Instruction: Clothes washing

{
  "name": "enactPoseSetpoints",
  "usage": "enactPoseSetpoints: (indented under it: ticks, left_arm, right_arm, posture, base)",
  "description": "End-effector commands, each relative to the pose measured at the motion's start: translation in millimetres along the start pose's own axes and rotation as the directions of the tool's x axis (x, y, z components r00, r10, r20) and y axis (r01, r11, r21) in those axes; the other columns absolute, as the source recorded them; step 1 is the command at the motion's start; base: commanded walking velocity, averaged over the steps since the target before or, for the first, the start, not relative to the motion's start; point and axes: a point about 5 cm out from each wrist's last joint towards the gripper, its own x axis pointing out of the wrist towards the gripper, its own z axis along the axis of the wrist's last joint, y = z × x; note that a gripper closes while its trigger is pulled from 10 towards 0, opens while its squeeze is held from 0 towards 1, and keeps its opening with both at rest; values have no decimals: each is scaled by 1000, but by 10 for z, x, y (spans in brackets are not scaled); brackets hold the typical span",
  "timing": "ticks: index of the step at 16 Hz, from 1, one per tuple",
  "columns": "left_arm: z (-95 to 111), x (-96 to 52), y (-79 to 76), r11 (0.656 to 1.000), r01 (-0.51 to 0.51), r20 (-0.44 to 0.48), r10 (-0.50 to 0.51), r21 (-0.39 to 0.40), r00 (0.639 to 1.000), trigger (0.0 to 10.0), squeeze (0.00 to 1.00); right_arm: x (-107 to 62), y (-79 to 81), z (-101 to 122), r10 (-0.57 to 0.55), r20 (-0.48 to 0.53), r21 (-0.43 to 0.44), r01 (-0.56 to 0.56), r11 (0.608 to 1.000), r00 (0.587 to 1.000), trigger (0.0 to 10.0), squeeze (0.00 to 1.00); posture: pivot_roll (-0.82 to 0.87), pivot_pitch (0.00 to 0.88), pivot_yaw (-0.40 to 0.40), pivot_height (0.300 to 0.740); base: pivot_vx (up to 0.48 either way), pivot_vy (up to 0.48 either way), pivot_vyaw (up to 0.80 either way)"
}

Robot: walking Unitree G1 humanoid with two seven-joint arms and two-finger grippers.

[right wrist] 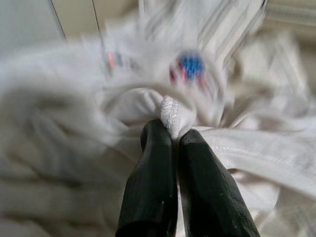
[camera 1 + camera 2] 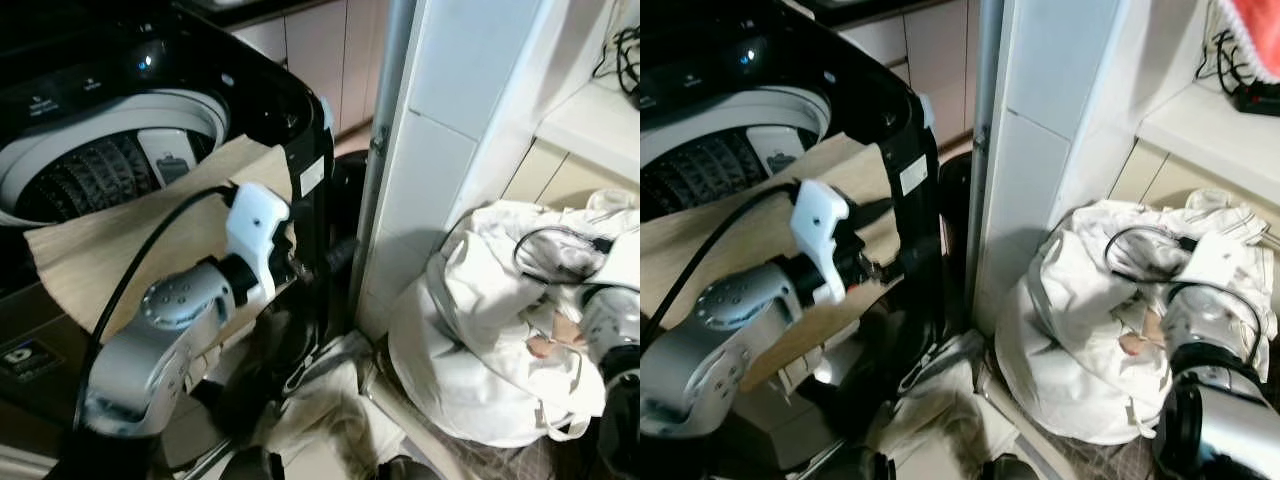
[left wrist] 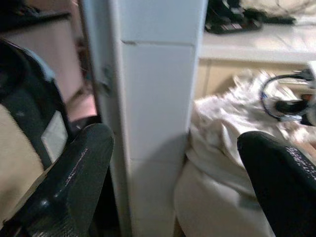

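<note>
A black top-loading washing machine [image 2: 270, 110] stands at the left with its lid up and the drum [image 2: 100, 170] exposed. A beige cloth [image 2: 120, 250] is draped over its front rim. My left gripper [image 3: 175, 143] hovers at the machine's right front corner, open and holding nothing, facing the white pillar. On the floor to the right lies a heap of white laundry [image 2: 480, 330]. My right arm [image 2: 1200, 320] reaches into that heap. The right gripper [image 1: 168, 133] is shut on a fold of white fabric [image 1: 173, 111].
A white tiled pillar [image 2: 420, 150] stands between the machine and the heap, leaving a narrow gap. Crumpled clothes [image 2: 320, 400] lie on the floor below the machine's corner. A shelf with cables [image 2: 600, 110] sits behind the heap. A red cloth [image 2: 1255, 30] hangs at the top right.
</note>
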Motion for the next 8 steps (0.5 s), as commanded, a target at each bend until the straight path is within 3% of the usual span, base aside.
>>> enactPoseSetpoints:
  ticks: [1, 3, 5, 6, 8]
  left_arm:
    - [64, 30, 44, 999, -27, 26, 26, 29, 999, 10000, 0]
    - [105, 84, 80, 997, -52, 48, 49, 49, 998, 10000, 0]
    - [146, 112, 105, 997, -68, 73, 64, 47, 995, 10000, 0]
    - [230, 162, 129, 997, -71, 110, 68, 26, 992, 10000, 0]
    - [307, 198, 130, 998, -62, 138, 57, 32, 989, 10000, 0]
  right_arm:
    - [-19, 20, 204, 34, 91, 3, -35, 999, 995, 0, 0]
    - [-155, 97, 523, 152, 202, -108, -132, 985, 967, 0, 0]
    - [-310, 182, 735, 263, 250, -207, -214, 955, 932, 0, 0]
    - [-557, 312, 1114, 412, 325, -249, -343, 906, 851, 0, 0]
    - [-731, 376, 1418, 479, 394, -237, -417, 877, 784, 0, 0]
  posture:
    - [-3, 0, 8, 740]
    - [-14, 0, 8, 740]
    - [-20, 0, 9, 740]
    - [-27, 0, 11, 740]
    - [-42, 0, 17, 740]
  base:
    - [0, 0, 0]
    - [0, 0, 0]
    - [0, 0, 0]
    - [0, 0, 0]
    - [0, 0, 0]
